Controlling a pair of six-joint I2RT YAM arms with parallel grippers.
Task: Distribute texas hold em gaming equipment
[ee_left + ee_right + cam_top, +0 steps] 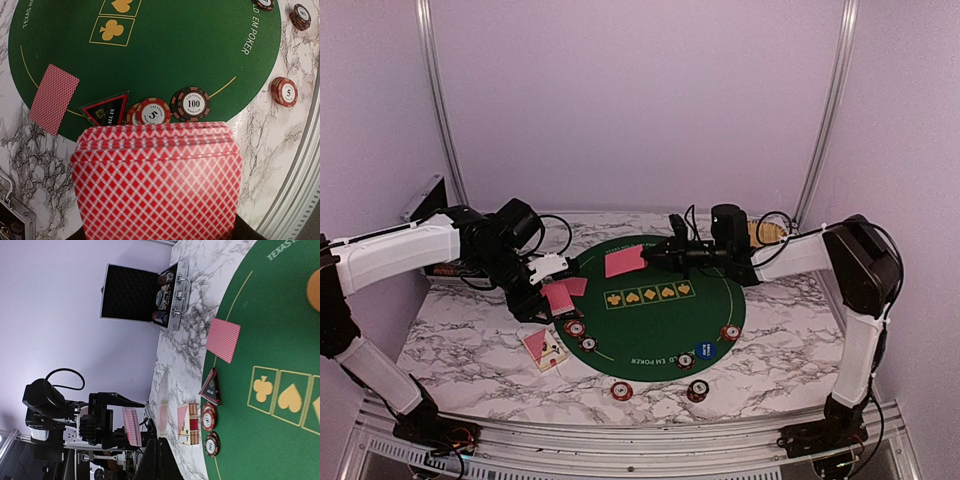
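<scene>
Left hand [550,283]: closed around a deck of red-backed cards [157,180], held up just beside the left edge of the green mat [660,315].
Right hand [650,257]: pinched shut on one red card [623,263], above the mat's far side.
Lone card [53,98]: face down, straddling the mat's edge and the marble tabletop [470,345].
Chips [190,104]: small stacks beside a dark triangular marker [107,111] at the mat's rim.

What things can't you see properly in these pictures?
Whatever lies behind the thick red-backed card deck: left wrist view, the deck blocks it.
Orange round button: right wrist view, cut by the right edge.
Numbers on the red-and-white round chips: top view, too small.
Face of the single red-backed card at the right gripper: top view, only its back shows.
</scene>
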